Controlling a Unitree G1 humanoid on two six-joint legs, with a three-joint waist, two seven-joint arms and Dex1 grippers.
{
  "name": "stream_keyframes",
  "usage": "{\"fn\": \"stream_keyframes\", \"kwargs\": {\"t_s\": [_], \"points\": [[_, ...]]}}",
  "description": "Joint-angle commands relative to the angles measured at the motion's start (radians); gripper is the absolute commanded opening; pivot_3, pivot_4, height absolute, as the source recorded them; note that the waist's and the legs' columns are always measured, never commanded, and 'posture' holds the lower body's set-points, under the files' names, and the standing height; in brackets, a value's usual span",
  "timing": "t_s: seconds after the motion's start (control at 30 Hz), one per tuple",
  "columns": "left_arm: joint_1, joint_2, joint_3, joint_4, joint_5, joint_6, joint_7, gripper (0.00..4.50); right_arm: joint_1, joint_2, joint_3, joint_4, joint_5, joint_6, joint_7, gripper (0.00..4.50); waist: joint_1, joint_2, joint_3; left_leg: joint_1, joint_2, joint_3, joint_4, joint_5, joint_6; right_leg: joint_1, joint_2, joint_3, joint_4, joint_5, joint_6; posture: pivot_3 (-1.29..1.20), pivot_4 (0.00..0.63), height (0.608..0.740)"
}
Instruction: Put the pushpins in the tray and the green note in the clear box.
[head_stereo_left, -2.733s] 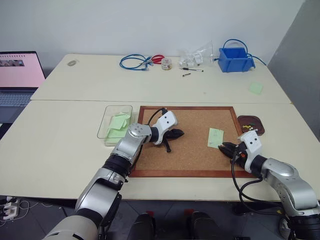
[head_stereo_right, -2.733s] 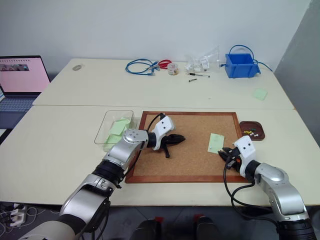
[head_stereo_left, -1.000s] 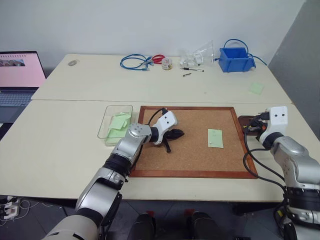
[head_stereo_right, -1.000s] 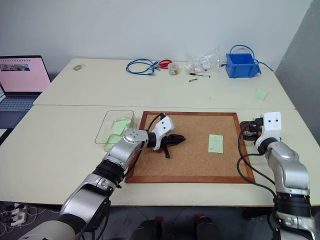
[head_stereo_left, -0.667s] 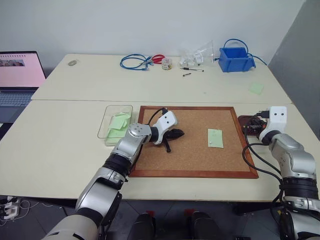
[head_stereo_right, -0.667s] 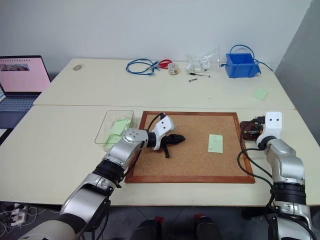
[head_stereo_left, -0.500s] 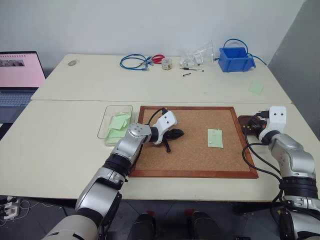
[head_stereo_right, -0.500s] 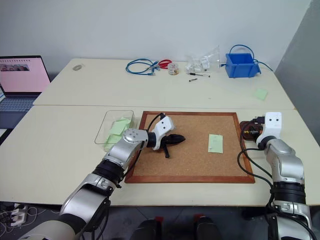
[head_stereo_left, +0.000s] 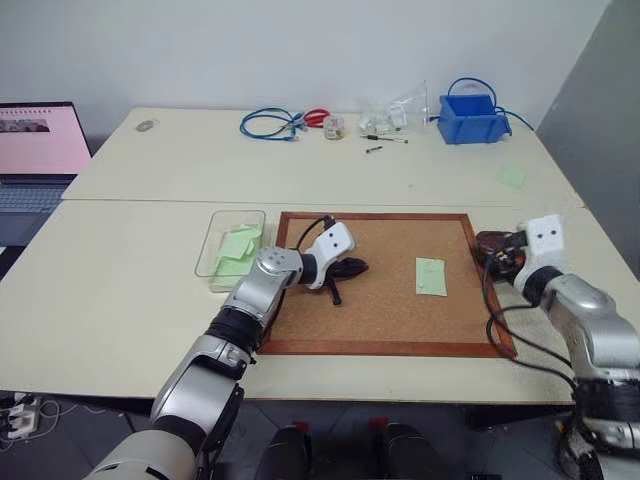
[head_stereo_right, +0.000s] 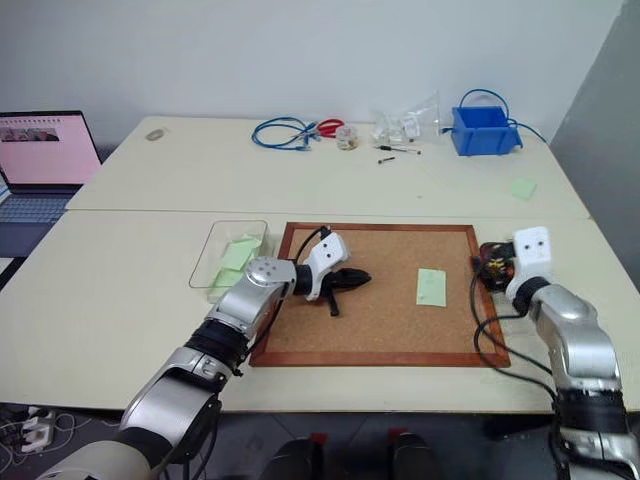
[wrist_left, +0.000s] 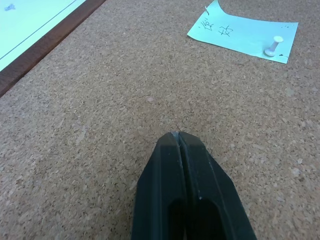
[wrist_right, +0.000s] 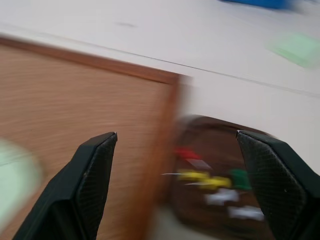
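The pale green note (head_stereo_left: 431, 276) lies on the corkboard (head_stereo_left: 390, 245), held by a white pin (wrist_left: 271, 47). My left gripper (head_stereo_left: 350, 268) rests shut and empty on the cork, left of the note. At the board's right edge sits the dark brown tray (wrist_right: 220, 137), which holds the red pushpin (wrist_right: 188, 152) and the green pushpin (wrist_right: 239, 176) among yellow and white pins. My right gripper (head_stereo_left: 497, 255) hovers open and empty just over the tray, partly hiding it from the head views. The clear box (head_stereo_left: 232, 250) stands left of the board with green slips inside.
A blue bin (head_stereo_left: 470, 118), a blue cable (head_stereo_left: 268, 123) and small clutter line the far edge of the table. A brighter green square paper (head_stereo_left: 512, 176) lies at the back right. A laptop (head_stereo_left: 35, 150) stands at the far left.
My right gripper went from the green note's right edge to the tray, opened there and has drifted slightly left. The left arm has not moved.
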Motion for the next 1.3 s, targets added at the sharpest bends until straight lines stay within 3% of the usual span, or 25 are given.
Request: {"fn": "stream_keyframes", "kwargs": {"t_s": [0.03, 0.53, 0.6, 1.23, 1.3], "points": [[0.01, 0.006, -0.007, 0.014, 0.028, 0.013, 0.001, 0.0, 0.064, -0.032, 0.055, -0.161, 0.066, 0.008, 0.131, 4.06, 0.0, 0.0, 0.0, 0.0, 0.0, 0.0, 0.0, 0.0, 0.0, 0.0, 0.0, 0.0, 0.0, 0.0, 0.0, 0.0, 0.15, 0.74], [0.012, 0.0, -0.009, 0.012, 0.028, 0.013, 0.003, 0.0, 0.047, 0.047, 0.168, -0.067, -0.015, -0.047, 0.123, 4.06, 0.001, 0.0, 0.0, 0.0, 0.0, 0.0, 0.0, 0.0, 0.0, 0.0, 0.0, 0.0, 0.0, 0.0, 0.0, 0.0, 0.15, 0.74], [0.013, 0.002, -0.009, 0.011, 0.029, 0.013, 0.004, 0.0, 0.051, 0.041, 0.184, -0.06, -0.034, -0.066, 0.133, 3.89, 0.001, 0.0, 0.0, 0.0, 0.0, -0.001, 0.0, 0.0, 0.0, 0.0, 0.0, -0.001, 0.0, 0.0, 0.0, 0.0, 0.15, 0.74], [0.008, -0.001, -0.006, 0.016, 0.028, 0.012, 0.008, 0.0, 0.069, 0.047, 0.189, -0.043, -0.059, -0.12, 0.16, 0.06, 0.002, 0.0, 0.0, 0.0, 0.0, -0.001, 0.0, 0.0, 0.0, 0.0, 0.0, -0.001, 0.0, 0.0, 0.0, 0.0, 0.15, 0.74], [0.007, -0.001, -0.006, 0.017, 0.028, 0.012, 0.008, 0.0, 0.073, 0.047, 0.194, -0.043, -0.062, -0.124, 0.163, 0.01, 0.002, 0.0, 0.0, 0.0, 0.0, -0.001, 0.0, 0.0, 0.0, 0.0, 0.0, 0.0, 0.0, 0.0, 0.0, 0.0, 0.15, 0.74]]}}
